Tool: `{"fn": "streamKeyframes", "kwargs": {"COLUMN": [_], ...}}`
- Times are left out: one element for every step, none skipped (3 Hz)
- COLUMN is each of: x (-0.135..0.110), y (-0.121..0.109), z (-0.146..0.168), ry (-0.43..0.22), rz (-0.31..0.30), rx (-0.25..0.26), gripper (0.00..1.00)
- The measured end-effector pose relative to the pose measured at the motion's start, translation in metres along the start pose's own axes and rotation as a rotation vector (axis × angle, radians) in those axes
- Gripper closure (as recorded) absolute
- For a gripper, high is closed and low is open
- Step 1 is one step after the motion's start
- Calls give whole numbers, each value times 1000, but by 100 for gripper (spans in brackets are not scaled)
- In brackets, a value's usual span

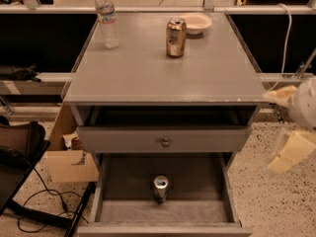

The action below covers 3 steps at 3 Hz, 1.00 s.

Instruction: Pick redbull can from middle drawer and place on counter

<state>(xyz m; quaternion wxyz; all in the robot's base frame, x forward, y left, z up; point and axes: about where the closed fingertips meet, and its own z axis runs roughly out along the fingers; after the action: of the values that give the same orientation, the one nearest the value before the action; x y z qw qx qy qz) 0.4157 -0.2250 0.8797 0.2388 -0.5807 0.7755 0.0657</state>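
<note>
The redbull can (160, 187) stands upright on the floor of the open middle drawer (202, 181), near its centre, its shiny silver top facing up. The counter (148, 73) is the flat grey top of the cabinet above. My gripper (285, 125) hangs in the air at the right edge of the view, beside the cabinet's right side at about drawer-front height. Its two cream fingers (292, 152) stand apart and hold nothing. It is well to the right of and above the can.
On the counter stand a gold-copper can (176, 37), a clear water bottle (106, 19) and a pale bowl (196, 22). A drawer front with a round knob (165, 142) sits above the open drawer. A cardboard box (69, 159), a black chair (17, 152) and cables lie at the left.
</note>
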Motion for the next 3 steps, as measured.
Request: {"fn": "streamKeyframes", "kwargs": {"x": [38,44,44], "y": [23,24,22], "z": [68,120,155], "ry": [-189,-382,-493], "rz": [71,93,99], "rx": [-25,-21,-33], "gripper": [0,0,0]}}
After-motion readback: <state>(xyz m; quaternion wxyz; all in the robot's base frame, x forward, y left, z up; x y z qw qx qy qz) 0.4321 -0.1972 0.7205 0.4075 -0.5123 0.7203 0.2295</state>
